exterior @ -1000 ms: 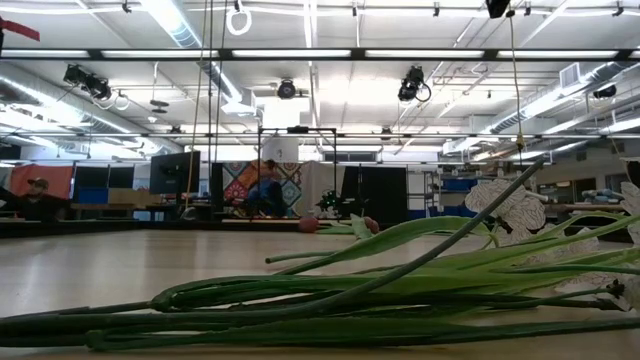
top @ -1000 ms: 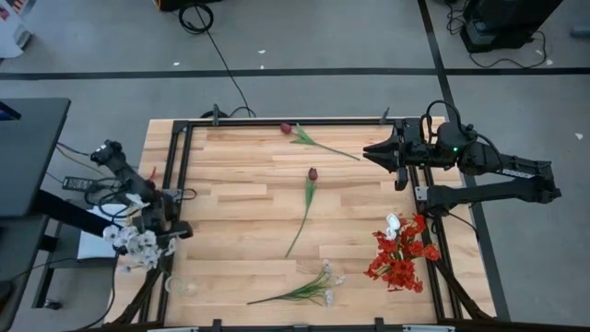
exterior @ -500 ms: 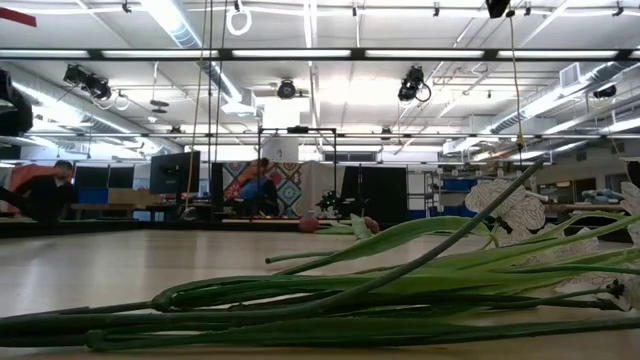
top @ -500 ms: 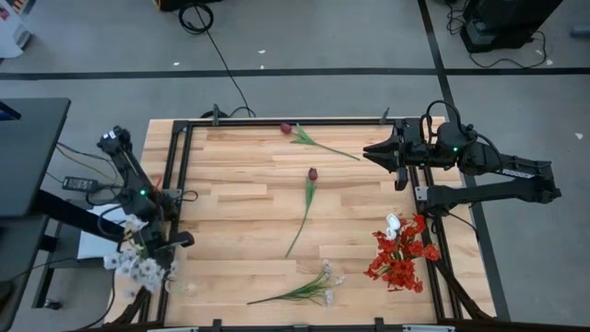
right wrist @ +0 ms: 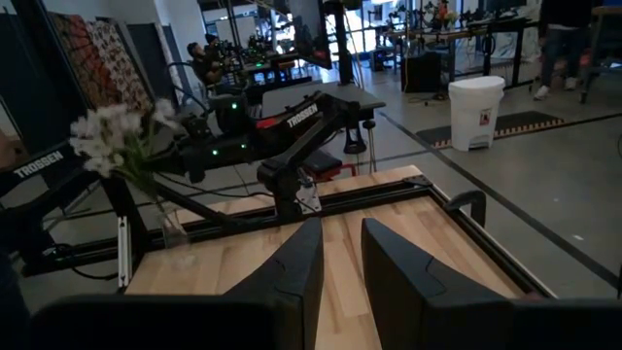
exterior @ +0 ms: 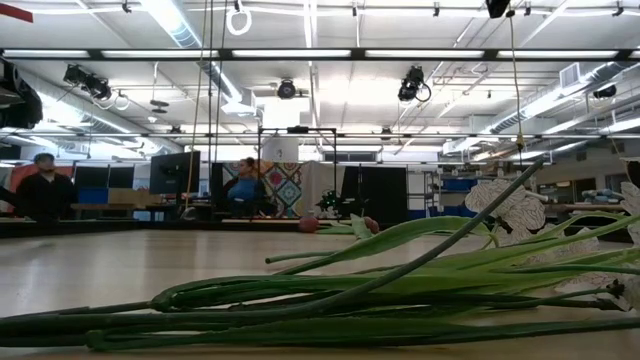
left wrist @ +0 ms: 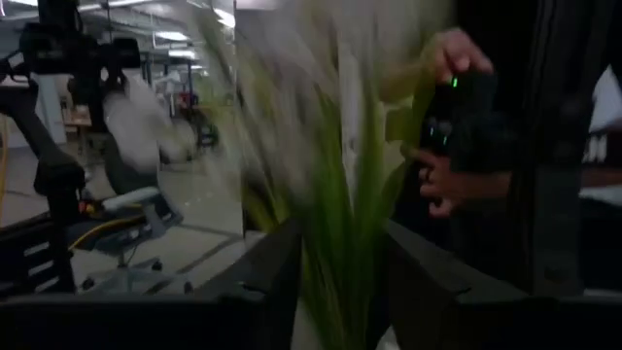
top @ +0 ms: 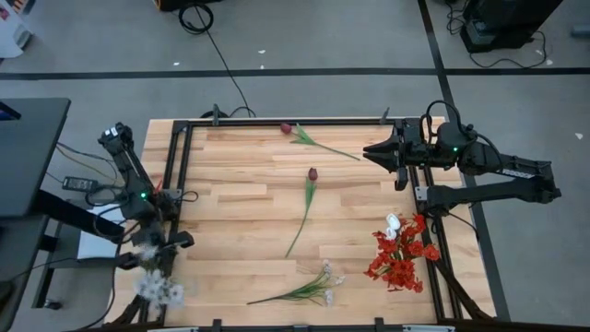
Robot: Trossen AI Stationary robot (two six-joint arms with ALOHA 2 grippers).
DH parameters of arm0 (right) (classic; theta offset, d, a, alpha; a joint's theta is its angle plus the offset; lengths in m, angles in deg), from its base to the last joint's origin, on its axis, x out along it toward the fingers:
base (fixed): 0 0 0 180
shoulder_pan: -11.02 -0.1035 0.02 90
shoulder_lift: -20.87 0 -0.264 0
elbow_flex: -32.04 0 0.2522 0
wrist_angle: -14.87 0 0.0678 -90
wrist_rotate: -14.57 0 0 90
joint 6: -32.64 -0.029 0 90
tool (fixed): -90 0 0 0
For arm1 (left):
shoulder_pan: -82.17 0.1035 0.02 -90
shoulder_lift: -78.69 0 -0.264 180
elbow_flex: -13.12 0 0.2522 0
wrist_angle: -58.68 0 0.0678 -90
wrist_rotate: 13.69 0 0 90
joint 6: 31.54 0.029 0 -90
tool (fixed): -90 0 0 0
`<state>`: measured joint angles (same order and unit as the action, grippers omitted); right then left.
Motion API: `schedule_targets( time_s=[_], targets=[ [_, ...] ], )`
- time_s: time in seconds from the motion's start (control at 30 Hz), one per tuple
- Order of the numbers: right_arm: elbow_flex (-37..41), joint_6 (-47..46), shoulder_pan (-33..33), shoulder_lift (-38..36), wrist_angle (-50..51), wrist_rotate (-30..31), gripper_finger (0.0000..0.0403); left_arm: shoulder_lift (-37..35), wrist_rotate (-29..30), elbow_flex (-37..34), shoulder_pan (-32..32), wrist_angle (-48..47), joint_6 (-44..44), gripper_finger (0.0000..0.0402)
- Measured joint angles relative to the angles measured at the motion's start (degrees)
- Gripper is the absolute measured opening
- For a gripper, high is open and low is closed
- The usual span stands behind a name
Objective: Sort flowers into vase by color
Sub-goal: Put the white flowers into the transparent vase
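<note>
The table [top: 240, 198] is pale blond wood in plank stripes, framed in black. On it lie maroon tulip buds [top: 312, 173] on green stems, a bright red cluster of blooms [top: 398, 258] (one white tulip [top: 394, 222] tucked beside it) and a white blossom spray [top: 324, 284].

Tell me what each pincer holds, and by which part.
Left pincer: the green stems of the white spray sit in it, blurred; whether it grips them cannot be told. Right pincer, by the table's far right edge: nothing held.
</note>
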<state>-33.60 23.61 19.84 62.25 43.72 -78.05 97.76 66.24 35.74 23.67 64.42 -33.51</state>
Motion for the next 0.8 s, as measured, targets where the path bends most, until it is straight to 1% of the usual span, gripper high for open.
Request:
schedule_targets(
  time_s=[0.13,0.27,0.37,0.43,0.5,0.57,0.67,0.8],
  targets=[
    [0.0,0.0,-0.01,0.0,-0.02,0.0,0.0083,-0.04,-0.07,0.11,0.0,0.88,-2.97,0.0162],
    [0.0,0.0,0.0,0.0,-0.02,-0.02,0.0083,-0.06,-2.38,0.61,0.0,0.24,-5.83,0.0168],
    [0.0,0.0,0.0,0.01,-0.02,-0.02,0.0083,-0.34,-3.6,3.47,0.0,-3.06,-5.97,0.0169],
    [0.0,0.0,-0.02,0.0,-0.02,-0.01,0.0083,-1.06,-3.62,6.3,0.0,-7.06,-4.48,0.0169],
    [0.0,0.0,0.0,0.0,0.0,0.0,0.0083,-1.97,-2.73,9.9,0.24,-13.12,-2.73,0.0169],
    [0.0,0.0,0.0,0.0,-0.02,-0.02,0.0083,-2.76,-0.35,13.77,0.74,-20.44,-1.4,0.0169],
    [0.0,0.0,0.0,0.0,-0.02,-0.01,0.0083,-3.14,4.62,19.41,2.14,-30.16,-1.87,0.0169],
    [0.0,0.01,-0.01,0.0,-0.01,-0.02,0.0083,-3.02,9.67,26.11,5.05,-39.98,-2.36,0.0169]
  ],
)
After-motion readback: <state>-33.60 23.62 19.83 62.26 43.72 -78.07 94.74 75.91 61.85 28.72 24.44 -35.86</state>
